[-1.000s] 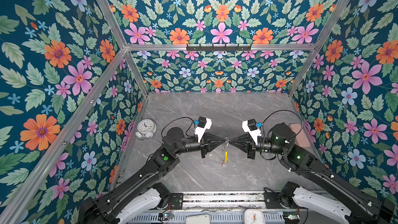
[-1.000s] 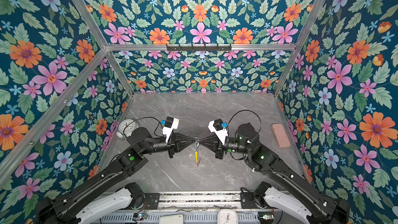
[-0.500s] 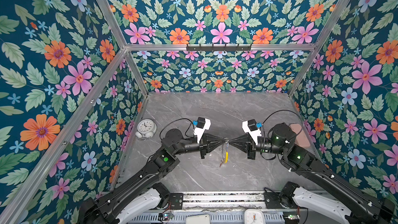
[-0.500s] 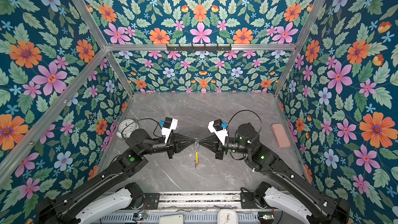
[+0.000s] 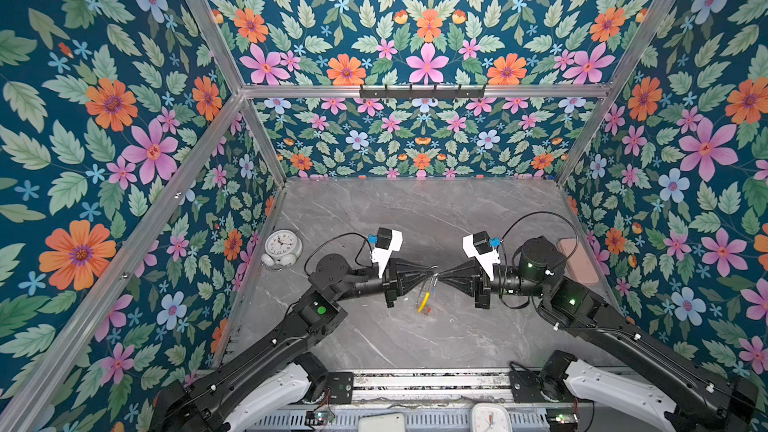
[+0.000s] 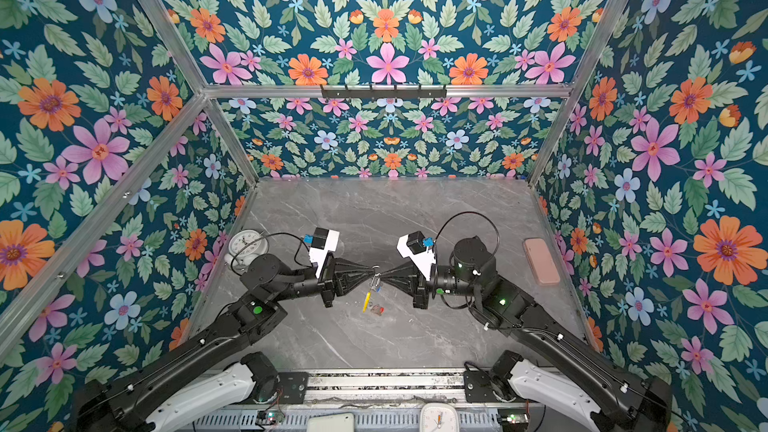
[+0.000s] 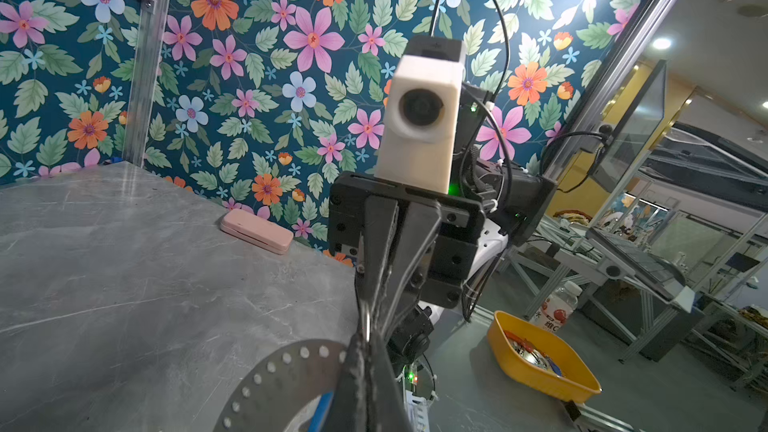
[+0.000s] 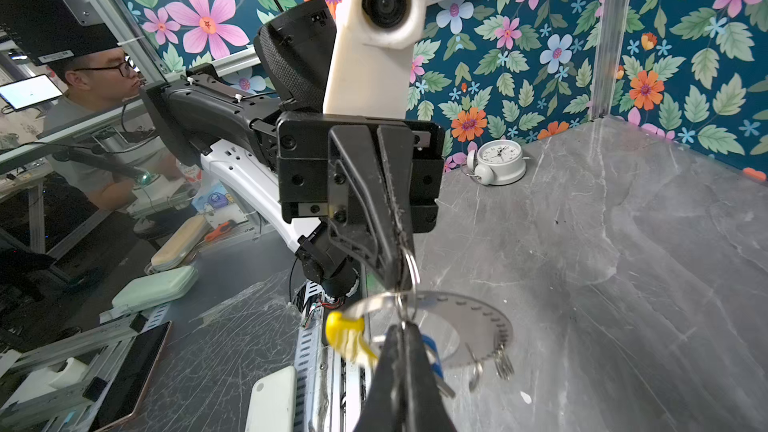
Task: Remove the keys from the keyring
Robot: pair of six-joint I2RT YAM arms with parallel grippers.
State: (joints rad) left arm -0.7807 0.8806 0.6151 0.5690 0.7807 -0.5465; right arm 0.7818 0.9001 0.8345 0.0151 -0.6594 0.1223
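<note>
Above the grey table (image 5: 374,209), the left gripper (image 5: 430,275) and right gripper (image 5: 442,275) meet tip to tip, both jaws squeezed tight on the keyring (image 8: 465,317), which hangs between them with a blue key (image 8: 431,353).

Dark teal wallpaper (image 5: 424,139) thick with pink, orange and pale blue flowers and green leaves covers the back wall and both side walls of the booth. Bare aluminium bars (image 5: 299,91) frame its corners, and a black hook rail (image 5: 422,93) sits on the back bar. The work surface (image 5: 415,209) is grey, marble-veined and faintly glossy. Beyond the booth, the left wrist view shows a workshop with a glowing round ceiling lamp (image 7: 661,43), metal-framed benches (image 7: 582,259), a dark grey floor (image 7: 469,371) and a yellow tub (image 7: 523,371) standing on a grey tabletop.
</note>
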